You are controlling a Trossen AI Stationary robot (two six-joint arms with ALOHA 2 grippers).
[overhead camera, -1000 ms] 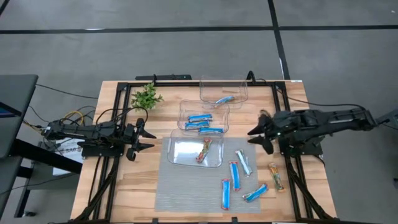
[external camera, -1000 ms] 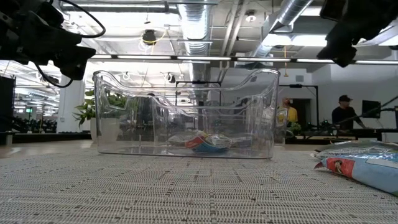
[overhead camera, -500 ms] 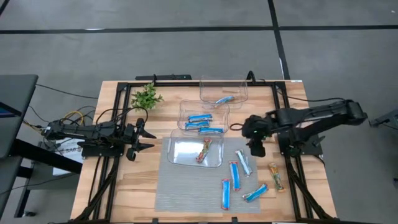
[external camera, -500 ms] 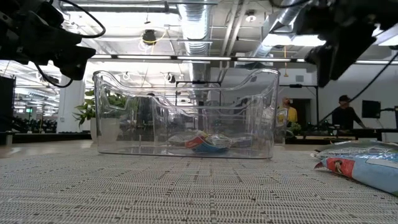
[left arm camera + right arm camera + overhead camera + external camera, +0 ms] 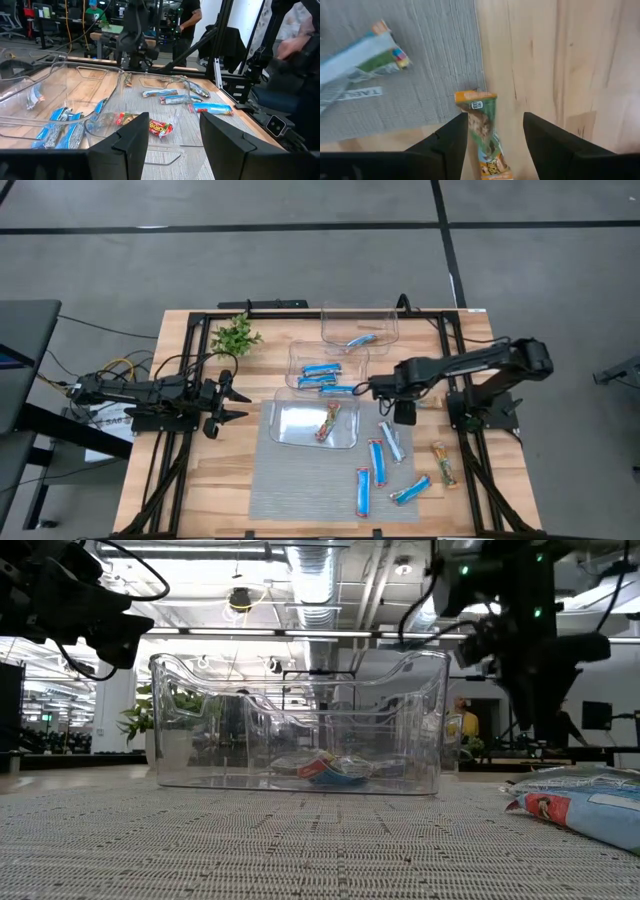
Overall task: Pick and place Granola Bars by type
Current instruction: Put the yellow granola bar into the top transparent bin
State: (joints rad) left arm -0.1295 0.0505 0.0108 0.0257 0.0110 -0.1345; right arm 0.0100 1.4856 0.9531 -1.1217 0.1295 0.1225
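Three clear bins stand in a row. The far bin (image 5: 358, 325) holds a pale silvery-blue bar, the middle bin (image 5: 328, 368) blue bars, and the near bin (image 5: 316, 420) a red multicolour bar (image 5: 159, 127). Several blue and pale Granola Bars (image 5: 377, 462) lie flat on the grey mat. An orange-brown bar (image 5: 485, 135) lies on the wood beside the mat's right edge. My right gripper (image 5: 404, 414) hangs open above the loose bars, pointing down, with the orange-brown bar below its fingers (image 5: 451, 145). My left gripper (image 5: 228, 402) waits open at the table's left, level.
A small green plant (image 5: 235, 335) stands at the far left. Black frame rails (image 5: 300, 306) run along the table's edges. The grey mat (image 5: 300, 485) covers the near middle. People stand in the room beyond the table.
My right arm has reached from the table's right side toward the middle and sunk. Its gripper has tipped from level to pointing down and has stayed open. It now hangs over the loose bars beside the near bin. The bars have not moved.
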